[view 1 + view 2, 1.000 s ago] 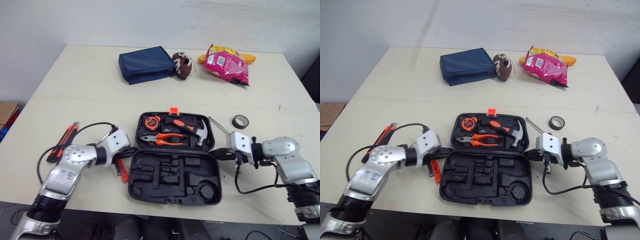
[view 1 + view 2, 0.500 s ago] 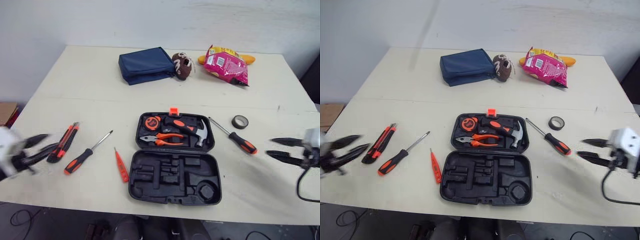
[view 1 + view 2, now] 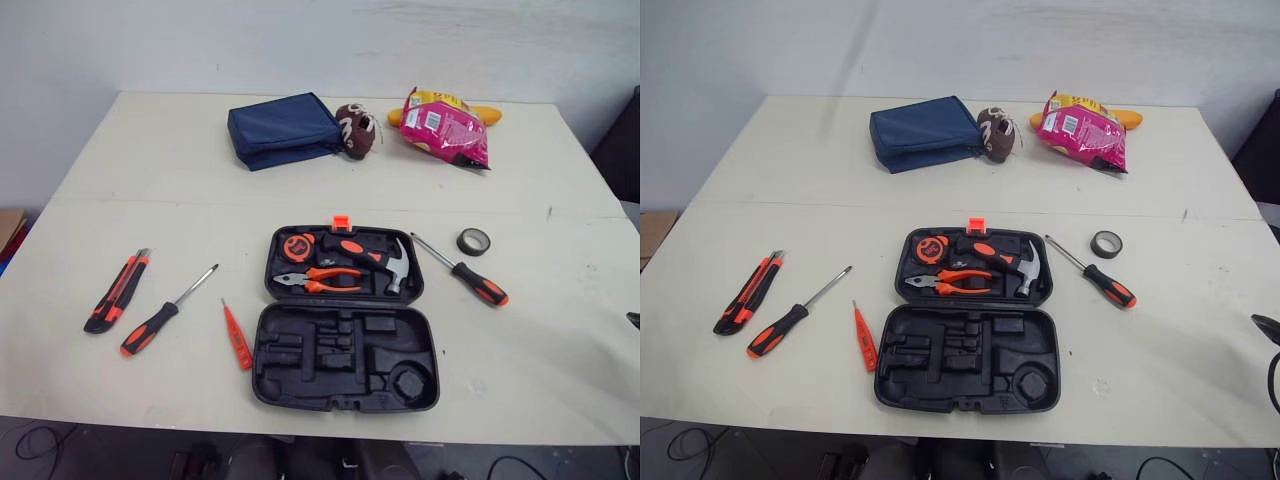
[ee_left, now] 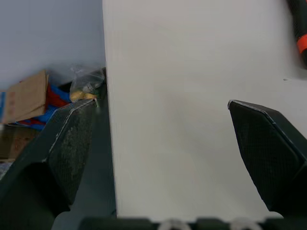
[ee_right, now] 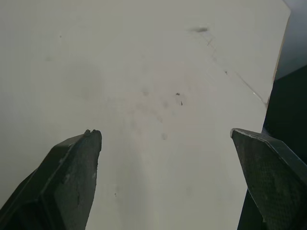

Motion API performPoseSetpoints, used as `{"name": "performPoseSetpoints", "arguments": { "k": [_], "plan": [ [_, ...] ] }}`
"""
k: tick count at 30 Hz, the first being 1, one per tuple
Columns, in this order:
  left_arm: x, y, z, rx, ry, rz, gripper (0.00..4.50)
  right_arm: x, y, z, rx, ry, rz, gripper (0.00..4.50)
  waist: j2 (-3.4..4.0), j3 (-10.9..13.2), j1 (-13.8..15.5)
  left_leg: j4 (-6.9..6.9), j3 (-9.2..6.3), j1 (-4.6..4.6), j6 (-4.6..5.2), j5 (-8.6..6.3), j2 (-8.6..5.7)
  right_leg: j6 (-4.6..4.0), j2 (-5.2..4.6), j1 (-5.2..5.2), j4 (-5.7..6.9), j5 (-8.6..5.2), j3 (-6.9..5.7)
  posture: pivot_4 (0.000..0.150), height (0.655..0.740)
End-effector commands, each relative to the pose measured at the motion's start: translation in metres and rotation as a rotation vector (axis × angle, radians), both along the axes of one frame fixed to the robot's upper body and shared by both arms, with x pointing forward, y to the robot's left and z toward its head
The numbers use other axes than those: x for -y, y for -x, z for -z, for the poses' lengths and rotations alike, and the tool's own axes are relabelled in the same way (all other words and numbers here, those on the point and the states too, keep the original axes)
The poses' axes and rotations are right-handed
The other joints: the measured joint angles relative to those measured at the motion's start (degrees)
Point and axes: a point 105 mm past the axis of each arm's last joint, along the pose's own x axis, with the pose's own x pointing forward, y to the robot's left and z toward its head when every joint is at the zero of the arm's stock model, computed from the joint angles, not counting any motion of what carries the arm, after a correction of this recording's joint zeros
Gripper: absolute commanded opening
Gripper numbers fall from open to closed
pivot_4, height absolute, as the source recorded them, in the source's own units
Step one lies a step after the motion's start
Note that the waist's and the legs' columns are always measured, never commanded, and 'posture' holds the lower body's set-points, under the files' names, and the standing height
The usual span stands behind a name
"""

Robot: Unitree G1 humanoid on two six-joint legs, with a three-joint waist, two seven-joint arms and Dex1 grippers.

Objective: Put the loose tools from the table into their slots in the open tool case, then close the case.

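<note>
Table (image 3: 150, 200): a pale top that carries everything, with the open tool case near its front edge.
Tool case (image 3: 345, 355): black, lying open and flat. The front half shows bare moulded slots, and the rear half, under an orange latch, holds three tools.
Blue pouch (image 3: 280, 130): well behind the case, toward its left.
Snack bag (image 3: 445, 125): pink, well behind the case, toward its right.
Left gripper (image 4: 158, 105): its wrist view shows the two black fingers spread wide, holding nothing, over bare table beside the table's edge.
Right gripper (image 5: 164, 133): fingers spread wide and empty above bare table top. A dark tip shows at the far right of the case in the head views.
Hammer (image 3: 365, 252): slotted in the case's rear half, head toward the right.
Right screwdriver (image 3: 478, 283): loose on the table just right of the case, black-and-orange handle toward the front.
Left screwdriver (image 3: 150, 328): loose, well left of the case, lying on a slant.
Utility knife (image 3: 117, 292): loose, farther left of the case than that screwdriver.
Pliers (image 3: 320, 281): orange-handled, in the case's rear half, in front of the hammer.
Plush football (image 3: 355, 130): brown, behind the case, touching the pouch.
Tester screwdriver (image 3: 237, 335): slim and orange, just left of the case's front half.
Tape measure (image 3: 298, 245): in the rear left corner of the case.
Tape roll (image 3: 473, 241): black, right of the case, near the right screwdriver's tip.
</note>
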Motion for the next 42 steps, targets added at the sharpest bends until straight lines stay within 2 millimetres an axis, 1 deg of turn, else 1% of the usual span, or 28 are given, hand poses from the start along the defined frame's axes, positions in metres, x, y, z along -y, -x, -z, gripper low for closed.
{"name": "performPoseSetpoints", "arguments": {
  "k": [1, 3, 4, 5, 7, 10, 13, 14, 15, 16, 17, 18, 19, 21, 22, 23, 24, 25, 26, 29, 31, 32, 35, 38, 42],
  "plan": [
    [-0.007, -0.004, -0.014, 0.043, -0.065, -0.033, 4.45, -0.003, -0.007, -0.013, 0.048, 0.021, -0.024, 4.5, 0.0, 0.0, -0.24, 0.0, 0.0, 0.0, 0.0, 0.0, 0.0, 0.0, 0.0, 0.0, 0.01, 0.0, 0.0, 0.15, 0.74],
    [-0.003, -0.009, -0.01, 0.039, -0.04, -0.01, 4.45, -0.009, -0.012, -0.016, 0.06, 0.002, -0.054, 4.5, 0.03, -0.01, -0.52, 0.01, 0.05, 0.04, -0.01, 0.01, 0.0, 0.02, 0.0, 0.01, 0.07, 0.01, 0.03, 0.15, 0.74],
    [0.002, -0.014, -0.007, 0.033, -0.027, 0.019, 4.45, -0.014, -0.017, -0.019, 0.081, -0.014, -0.074, 4.5, 0.03, -0.01, -0.61, 0.01, 0.05, 0.05, -0.02, 0.01, -0.01, 0.03, 0.0, 0.02, 0.08, 0.02, 0.03, 0.15, 0.74],
    [0.01, -0.02, -0.006, 0.035, -0.01, 0.062, 4.45, -0.022, -0.022, -0.021, 0.075, -0.02, -0.12, 4.5, 0.03, -0.01, -0.75, 0.01, 0.05, 0.05, -0.03, 0.02, 0.0, 0.03, 0.0, 0.02, 0.09, 0.02, 0.03, 0.15, 0.74],
    [0.03, -0.032, -0.005, 0.041, 0.029, 0.165, 4.45, -0.036, -0.032, -0.032, 0.099, -0.066, -0.183, 4.5, 0.03, -0.01, -0.94, 0.02, 0.05, 0.06, -0.07, 0.03, 0.01, 0.04, 0.01, 0.02, 0.13, 0.02, 0.02, 0.15, 0.74],
    [0.06, -0.039, 0.0, -0.005, 0.072, 0.31, 4.45, -0.06, -0.045, -0.045, 0.114, -0.157, -0.278, 4.5, 0.03, -0.01, -1.01, 0.05, 0.04, 0.03, -0.08, 0.06, 0.01, 0.09, 0.01, 0.03, 0.2, 0.05, 0.02, 0.15, 0.74],
    [0.079, -0.043, -0.001, -0.025, 0.11, 0.38, 4.45, -0.093, -0.051, -0.052, 0.11, -0.227, -0.422, 4.5, 0.02, -0.01, -0.95, 0.03, 0.01, 0.03, -0.09, 0.08, 0.04, 0.1, 0.04, 0.02, 0.2, 0.05, 0.01, 0.15, 0.74],
    [0.086, -0.045, -0.001, -0.03, 0.126, 0.4, 4.45, -0.109, -0.053, -0.058, 0.15, -0.245, -0.489, 4.5, 0.02, -0.01, -0.89, 0.04, -0.02, 0.02, -0.09, 0.07, 0.05, 0.11, 0.05, 0.02, 0.19, 0.04, 0.0, 0.15, 0.74],
    [0.099, -0.045, 0.001, -0.064, 0.153, 0.444, 4.45, -0.128, -0.057, -0.062, 0.178, -0.272, -0.554, 4.5, 0.03, -0.01, -0.92, 0.04, -0.04, 0.0, -0.09, 0.08, 0.05, 0.11, 0.06, 0.02, 0.19, 0.04, -0.01, 0.15, 0.74],
    [0.108, -0.045, 0.003, -0.091, 0.172, 0.474, 4.45, -0.141, -0.058, -0.065, 0.197, -0.291, -0.597, 4.5, 0.03, -0.01, -0.93, 0.04, -0.04, 0.0, -0.1, 0.07, 0.06, 0.12, 0.07, 0.02, 0.19, 0.04, 0.0, 0.15, 0.74],
    [0.117, -0.043, 0.007, -0.133, 0.179, 0.506, 4.45, -0.158, -0.057, -0.065, 0.202, -0.312, -0.659, 4.5, 0.02, -0.01, -0.89, 0.06, -0.04, -0.02, -0.1, 0.07, 0.06, 0.12, 0.07, 0.02, 0.22, 0.04, 0.0, 0.15, 0.74],
    [0.122, -0.042, 0.01, -0.161, 0.182, 0.523, 4.45, -0.168, -0.057, -0.064, 0.199, -0.325, -0.692, 4.5, 0.03, -0.01, -0.87, 0.07, -0.05, -0.03, -0.1, 0.08, 0.06, 0.13, 0.07, 0.02, 0.21, 0.04, 0.0, 0.15, 0.74],
    [0.129, -0.043, 0.012, -0.182, 0.204, 0.526, 4.45, -0.187, -0.055, -0.064, 0.227, -0.333, -0.769, 4.5, 0.05, 0.0, -0.74, 0.08, -0.05, -0.03, -0.1, 0.08, 0.06, 0.14, 0.06, 0.01, 0.21, 0.04, 0.01, 0.15, 0.74],
    [0.137, -0.044, 0.016, -0.213, 0.246, 0.522, 4.45, -0.214, -0.049, -0.067, 0.277, -0.32, -0.896, 4.5, 0.04, 0.0, -0.46, 0.08, -0.05, -0.04, -0.09, 0.08, 0.04, 0.16, 0.06, 0.0, 0.22, 0.03, 0.01, 0.15, 0.74],
    [0.14, -0.044, 0.017, -0.225, 0.261, 0.518, 4.45, -0.223, -0.045, -0.068, 0.294, -0.305, -0.945, 4.5, 0.04, 0.0, -0.26, 0.07, -0.08, -0.06, -0.09, 0.08, 0.05, 0.16, 0.07, 0.0, 0.21, 0.03, 0.0, 0.15, 0.74],
    [0.15, -0.045, 0.021, -0.25, 0.285, 0.534, 4.45, -0.235, -0.043, -0.073, 0.324, -0.348, -0.983, 4.5, 0.05, 0.01, 0.05, 0.09, -0.09, -0.06, -0.09, 0.08, 0.04, 0.16, 0.08, 0.0, 0.21, 0.03, -0.01, 0.15, 0.74],
    [0.158, -0.045, 0.03, -0.31, 0.278, 0.532, 4.45, -0.252, -0.036, -0.073, 0.325, -0.376, -1.065, 4.5, 0.05, 0.01, 0.2, 0.09, -0.09, -0.07, -0.09, 0.08, 0.04, 0.16, 0.08, -0.01, 0.2, 0.03, 0.0, 0.15, 0.74],
    [0.166, -0.044, 0.039, -0.359, 0.283, 0.528, 4.45, -0.264, -0.028, -0.07, 0.312, -0.404, -1.126, 4.5, 0.05, 0.0, 0.3, 0.09, -0.09, -0.07, -0.09, 0.07, 0.04, 0.16, 0.07, 0.0, 0.19, 0.03, 0.0, 0.15, 0.74],
    [0.17, -0.044, 0.044, -0.392, 0.285, 0.522, 4.45, -0.272, -0.023, -0.067, 0.301, -0.42, -1.167, 4.5, 0.05, 0.0, 0.33, 0.1, -0.09, -0.07, -0.08, 0.06, 0.02, 0.17, 0.05, 0.02, 0.2, 0.03, 0.02, 0.15, 0.74],
    [0.18, -0.053, 0.053, -0.401, 0.295, 0.485, 4.45, -0.283, -0.011, -0.055, 0.241, -0.47, -1.236, 4.5, 0.0, -0.01, 0.94, 0.1, -0.15, -0.12, -0.07, 0.06, 0.02, 0.18, 0.06, 0.02, 0.16, 0.03, -0.01, 0.15, 0.74],
    [0.188, -0.058, 0.055, -0.396, 0.294, 0.487, 4.45, -0.283, -0.008, -0.047, 0.217, -0.467, -1.252, 4.5, -0.02, -0.01, 1.32, 0.15, -0.15, -0.14, -0.04, 0.03, 0.02, 0.18, 0.05, 0.02, 0.13, 0.03, -0.02, 0.15, 0.74],
    [0.192, -0.064, 0.057, -0.388, 0.276, 0.484, 4.45, -0.283, -0.008, -0.045, 0.21, -0.466, -1.251, 4.5, -0.02, -0.01, 1.53, 0.19, -0.14, -0.15, 0.0, 0.0, 0.01, 0.18, 0.04, 0.02, 0.13, 0.03, -0.01, 0.15, 0.74],
    [0.201, -0.079, 0.063, -0.389, 0.227, 0.463, 4.45, -0.282, -0.008, -0.042, 0.205, -0.469, -1.247, 4.5, -0.03, -0.02, 1.86, 0.25, -0.14, -0.09, 0.08, 0.02, -0.02, 0.22, 0.02, 0.1, 0.15, 0.06, 0.01, 0.15, 0.74],
    [0.207, -0.084, 0.064, -0.389, 0.249, 0.456, 4.45, -0.281, -0.008, -0.043, 0.206, -0.468, -1.245, 4.5, -0.03, -0.02, 1.81, 0.23, -0.15, -0.04, 0.11, 0.05, -0.02, 0.21, 0.02, 0.14, 0.18, 0.09, 0.0, 0.15, 0.74],
    [0.208, -0.09, 0.073, -0.434, 0.253, 0.435, 4.45, -0.274, -0.006, -0.037, 0.193, -0.463, -1.224, 4.5, -0.03, -0.02, 1.88, 0.18, -0.14, -0.04, 0.06, 0.06, 0.0, 0.19, 0.05, 0.09, 0.2, 0.08, 0.01, 0.15, 0.74]
  ]
}}
